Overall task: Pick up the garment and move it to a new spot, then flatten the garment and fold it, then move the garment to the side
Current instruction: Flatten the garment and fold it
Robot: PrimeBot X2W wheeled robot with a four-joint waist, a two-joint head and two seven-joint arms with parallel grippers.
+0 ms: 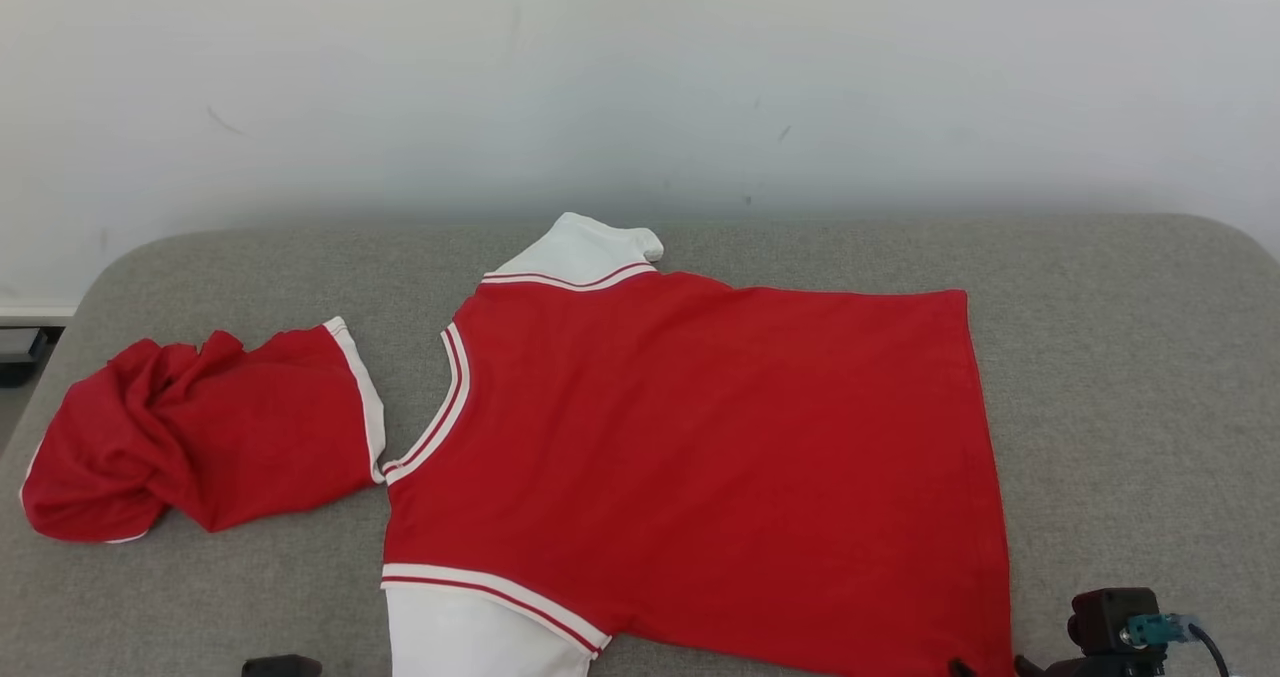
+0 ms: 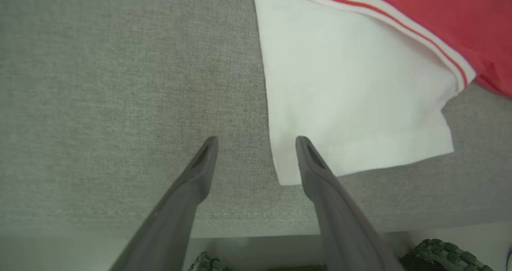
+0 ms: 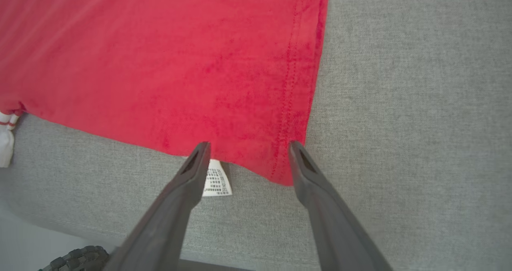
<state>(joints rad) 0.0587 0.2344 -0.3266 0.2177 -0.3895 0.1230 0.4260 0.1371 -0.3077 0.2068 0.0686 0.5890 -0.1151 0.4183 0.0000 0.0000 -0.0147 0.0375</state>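
**Shirt** [image 1: 700,457]: red with white sleeves and striped trim. It lies flat across the middle of the grey padded surface [image 1: 1120,377]. In the head view the collar points to 9 o'clock and the hem to 3 o'clock. The near sleeve [image 2: 352,91] is cut off by that view's edge at 6 o'clock.

**Red cloth** [image 1: 190,437]: crumpled, with white edging, lying at 9 o'clock of the shirt. The two touch.

**Left claw** [image 2: 256,143]: fingers spread wide, nothing held. It is over bare surface, with one tip at the sleeve's cuff corner; contact cannot be judged.

**Right claw** [image 3: 248,149]: fingers spread wide, nothing held, straddling the shirt's near hem corner. A white label [image 3: 217,179] pokes out from under the near side edge, partly hidden by one finger. Its print is illegible.

**Dark ridged object** [image 2: 444,255]: at 5 o'clock of the left wrist view, cut off and not identifiable.
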